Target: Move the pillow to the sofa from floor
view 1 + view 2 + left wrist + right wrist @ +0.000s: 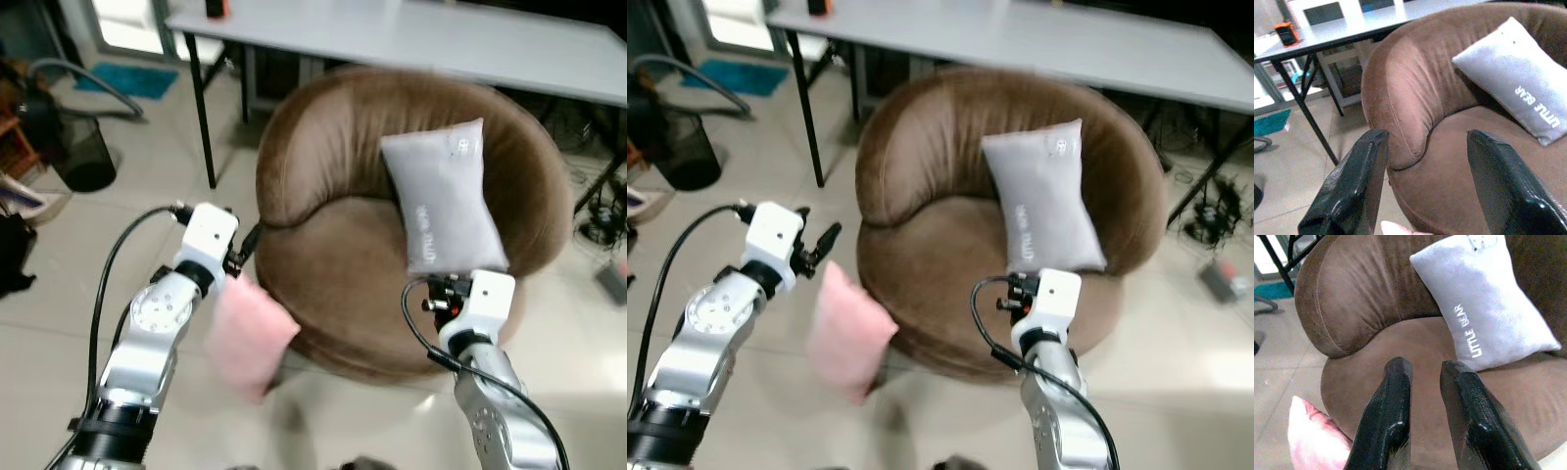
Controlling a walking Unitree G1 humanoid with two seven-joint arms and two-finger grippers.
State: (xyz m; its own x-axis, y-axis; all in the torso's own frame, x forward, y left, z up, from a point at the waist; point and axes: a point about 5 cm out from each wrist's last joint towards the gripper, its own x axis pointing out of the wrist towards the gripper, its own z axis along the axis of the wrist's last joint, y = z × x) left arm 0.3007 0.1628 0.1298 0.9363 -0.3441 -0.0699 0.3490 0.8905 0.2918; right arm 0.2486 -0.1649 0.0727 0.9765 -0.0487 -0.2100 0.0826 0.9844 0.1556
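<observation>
One pillow, the pink pillow (847, 333), lies blurred beside the sofa (950, 255) (not yet on it); left gripper (1425, 181) spread wide, right gripper (1422, 416) narrow, empty.

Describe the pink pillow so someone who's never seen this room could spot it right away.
Find the big round brown velvet armchair in front of the long grey table. At its front left edge, just below the left claw, is the soft pink pillow. The other pillow, grey with lettering, leans against the chair's backrest.
</observation>
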